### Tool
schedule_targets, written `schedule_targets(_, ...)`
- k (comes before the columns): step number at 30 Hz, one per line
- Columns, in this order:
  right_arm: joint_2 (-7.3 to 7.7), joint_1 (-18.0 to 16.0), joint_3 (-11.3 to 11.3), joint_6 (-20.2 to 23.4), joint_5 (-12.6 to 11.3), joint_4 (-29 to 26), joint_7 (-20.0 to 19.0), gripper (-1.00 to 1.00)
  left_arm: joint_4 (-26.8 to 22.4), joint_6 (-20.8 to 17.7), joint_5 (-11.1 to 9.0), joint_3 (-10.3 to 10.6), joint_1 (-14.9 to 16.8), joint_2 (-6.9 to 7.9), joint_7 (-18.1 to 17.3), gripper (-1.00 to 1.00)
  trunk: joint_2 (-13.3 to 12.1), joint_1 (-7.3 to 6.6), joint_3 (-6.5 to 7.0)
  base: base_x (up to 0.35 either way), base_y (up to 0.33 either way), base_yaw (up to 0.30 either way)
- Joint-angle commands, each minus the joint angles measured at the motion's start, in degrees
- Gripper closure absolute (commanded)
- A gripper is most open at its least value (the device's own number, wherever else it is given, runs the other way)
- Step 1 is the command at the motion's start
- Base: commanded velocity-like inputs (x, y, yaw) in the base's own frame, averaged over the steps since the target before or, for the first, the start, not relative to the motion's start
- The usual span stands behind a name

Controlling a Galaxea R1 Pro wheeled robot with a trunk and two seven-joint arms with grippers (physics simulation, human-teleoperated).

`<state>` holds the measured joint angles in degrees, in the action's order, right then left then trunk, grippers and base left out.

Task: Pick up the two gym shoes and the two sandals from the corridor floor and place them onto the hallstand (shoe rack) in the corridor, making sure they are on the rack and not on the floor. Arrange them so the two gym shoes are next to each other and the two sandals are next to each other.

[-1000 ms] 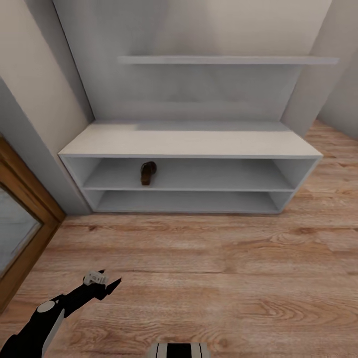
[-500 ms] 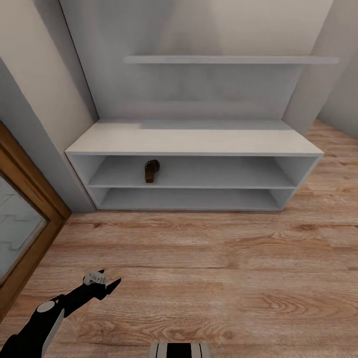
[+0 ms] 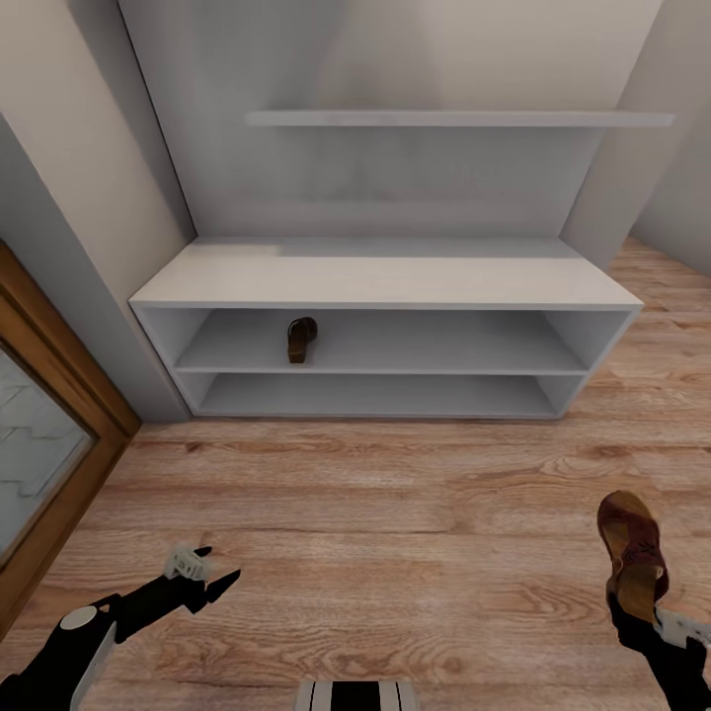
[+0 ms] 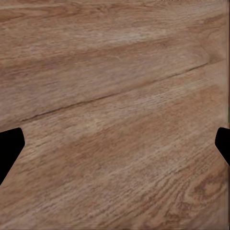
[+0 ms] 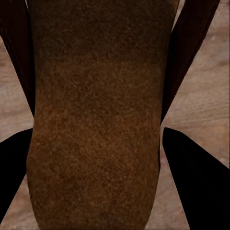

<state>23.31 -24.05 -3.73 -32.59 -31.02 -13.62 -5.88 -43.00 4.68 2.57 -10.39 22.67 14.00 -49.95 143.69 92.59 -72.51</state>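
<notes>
The light-grey hallstand [image 3: 385,281] stands against the wall ahead. One dark-brown sandal [image 3: 301,339] lies on the upper of its two low shelves, towards the left. My right gripper [image 3: 637,602] is low at the right, shut on the second sandal [image 3: 630,545], which points up and away over the corridor floor [image 3: 395,513]. In the right wrist view that sandal's tan footbed [image 5: 96,120] sits between the dark fingers [image 5: 196,182]. My left gripper [image 3: 222,561] hangs open over bare planks, its fingertips [image 4: 9,148] wide apart. The gym shoes are out of view.
A wood-framed glass door [image 3: 39,434] lines the left wall. A long wall shelf [image 3: 454,118] hangs above the hallstand's top. Open floor lies between me and the rack, and continues past its right end [image 3: 662,296].
My right arm has risen into the head view at the lower right with the sandal in its grip. The left gripper has dropped slightly. The camera shifted a little at first, then held still.
</notes>
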Motion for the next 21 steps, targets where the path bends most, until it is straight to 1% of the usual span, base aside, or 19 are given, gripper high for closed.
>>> schedule_targets(1,-0.55,0.0,-0.5,0.7,-0.3,-0.8,0.1,1.00,0.0,0.5,0.1,-0.1,0.0,0.28,-0.5,-1.00,0.0,-0.01,-0.04,0.000,0.000,0.000)
schedule_targets(2,-1.54,0.0,-1.1,2.9,0.6,-2.4,0.7,1.00,0.0,0.5,-0.4,-0.1,-0.1,0.77,-1.1,-1.00,0.0,-0.01,-0.04,0.000,0.000,0.000)
schedule_targets(4,-2.45,0.0,-1.4,5.3,1.4,-4.2,1.4,1.00,0.0,0.5,-1.1,-0.1,-0.2,1.17,-1.7,-1.00,0.0,-0.01,-0.04,0.000,0.000,0.000)
schedule_targets(5,-3.29,0.0,-1.6,7.8,2.1,-6.1,2.3,1.00,0.0,0.5,-1.9,-0.2,-0.2,1.50,-2.4,-1.00,0.0,-0.01,-0.04,0.000,0.000,0.000)
schedule_targets(8,-4.61,0.0,-1.8,11.7,3.2,-9.1,3.3,1.00,-0.1,0.5,-2.8,-0.2,-0.2,1.84,-3.9,-1.00,0.0,-0.01,-0.04,0.000,0.000,0.000)
schedule_targets(9,-5.67,0.0,-1.9,14.1,4.0,-11.0,3.8,1.00,-0.1,0.5,-3.1,-0.2,-0.2,1.99,-5.3,-1.00,0.0,-0.01,-0.04,0.000,0.000,0.000)
schedule_targets(11,-6.99,0.0,-2.0,16.4,5.2,-12.8,4.2,1.00,-0.2,0.5,-3.3,-0.1,-0.2,2.09,-7.0,-1.00,0.0,-0.01,-0.04,0.000,0.000,0.000)
schedule_targets(12,-8.52,0.0,-2.1,18.6,6.7,-14.5,4.4,1.00,-0.3,0.5,-3.4,-0.1,-0.2,2.15,-8.7,-1.00,0.0,-0.01,-0.04,0.000,0.000,0.000)
schedule_targets(14,-10.20,0.0,-2.1,20.7,8.6,-16.1,4.7,1.00,-0.3,0.5,-3.5,-0.1,-0.2,2.19,-10.3,-1.00,0.0,-0.01,-0.04,0.000,0.000,0.000)
schedule_targets(15,-12.01,0.0,-2.2,22.9,11.0,-17.4,5.3,1.00,-0.3,0.4,-3.6,-0.1,-0.3,2.22,-11.8,-1.00,0.0,-0.01,-0.04,0.000,0.000,0.000)
schedule_targets(17,-13.98,0.0,-2.2,25.2,13.6,-18.4,6.3,1.00,-0.3,0.4,-3.5,-0.1,-0.3,2.23,-13.0,-1.00,0.0,-0.01,-0.04,0.000,0.000,0.000)
schedule_targets(18,-16.13,-0.2,-2.2,27.6,16.4,-19.1,7.6,1.00,-0.4,0.4,-3.5,0.0,-0.3,2.21,-14.0,-1.00,0.0,-0.01,-0.04,0.000,0.000,0.000)
schedule_targets(19,-17.24,-0.3,-2.2,28.8,17.8,-19.3,8.4,1.00,-0.4,0.4,-3.5,0.0,-0.3,2.20,-14.4,-1.00,0.0,-0.01,-0.04,0.000,0.000,0.000)
schedule_targets(20,-19.56,-0.7,-2.2,31.1,20.4,-19.7,10.1,1.00,-0.3,0.4,-3.4,0.0,-0.3,2.19,-15.0,-1.00,0.0,-0.01,-0.04,0.000,0.000,0.000)
schedule_targets(21,-20.71,-1.0,-2.2,32.3,21.6,-19.8,11.0,1.00,-0.3,0.4,-3.4,0.0,-0.3,2.19,-15.2,-1.00,0.0,-0.01,-0.04,0.000,0.000,0.000)
